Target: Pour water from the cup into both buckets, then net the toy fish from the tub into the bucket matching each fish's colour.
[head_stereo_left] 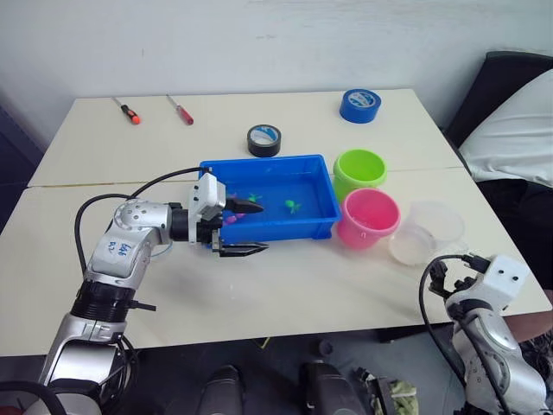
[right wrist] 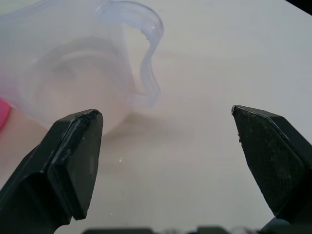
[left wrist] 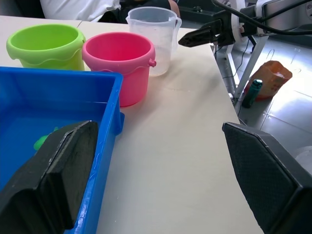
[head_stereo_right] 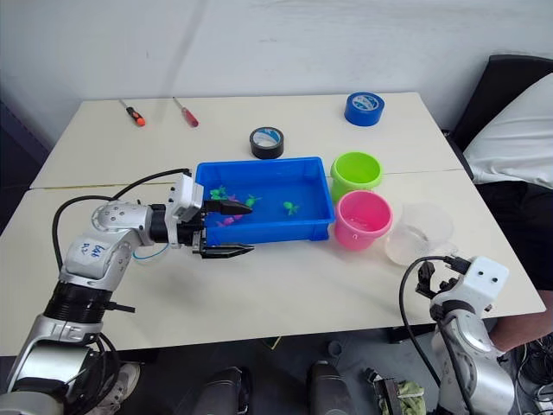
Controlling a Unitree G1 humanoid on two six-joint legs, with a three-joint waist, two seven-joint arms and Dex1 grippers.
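Over the near left corner of the tub (head_stereo_left: 321,226) the left tool (head_stereo_left: 244,228) hangs wide open and empty, one finger above the water, one outside the wall; toy fish (head_stereo_left: 292,206) lie in the tub, beside the green bucket (head_stereo_left: 359,169) and pink bucket (head_stereo_left: 369,218). Near the counter (head_stereo_left: 285,285) edge the right tool (right wrist: 165,161), also spread and empty, faces the cup (head_stereo_left: 426,232)'s handle; a skewed grip there could tip the light jug and spill; the left finger could shove the pink bucket.
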